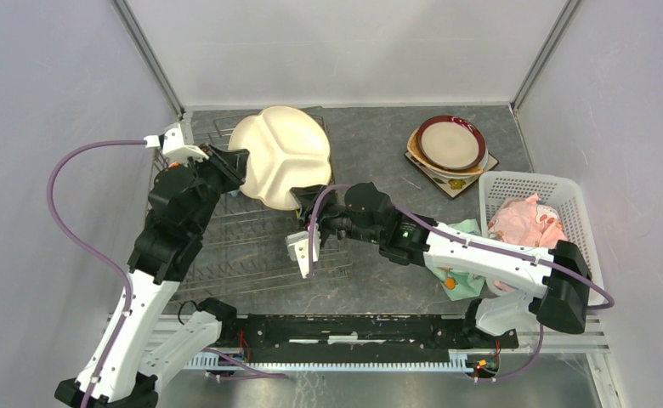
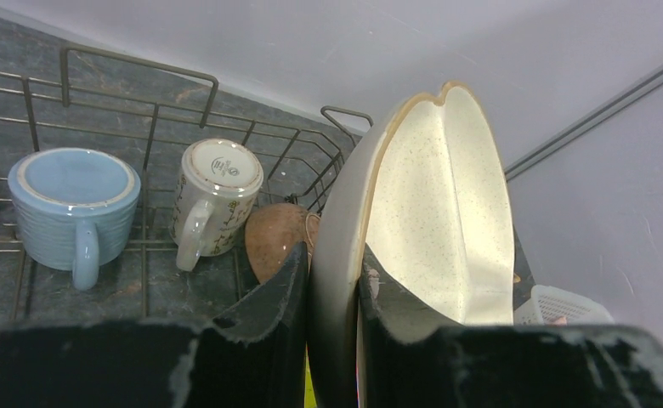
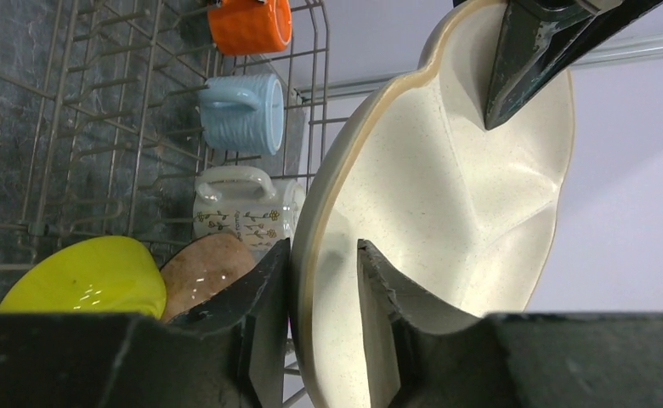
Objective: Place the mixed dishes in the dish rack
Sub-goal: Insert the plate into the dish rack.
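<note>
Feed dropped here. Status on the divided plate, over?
Left gripper clamped on plate rim. Right gripper astride rim, grip unclear. Plate tilted over rack, far end; mugs, bowls beside.

Closed in on three sides by plain pale panels: back wall (image 1: 345, 42), left wall (image 1: 48, 93) and right wall (image 1: 630, 93), all a faintly lilac white. Joined at the two far corners by slim grey metal strips (image 1: 150, 59) slanting down to the desk (image 1: 371, 144). Dark grey across the top, mottled and veined like stone, with a matt finish. Edged along the near side by a silvery grooved rail (image 1: 596, 340). Lit softly and evenly from above, casting only faint, blurred shadows. Looks the same from both wrist views: pale panel and one grey corner strip.
</note>
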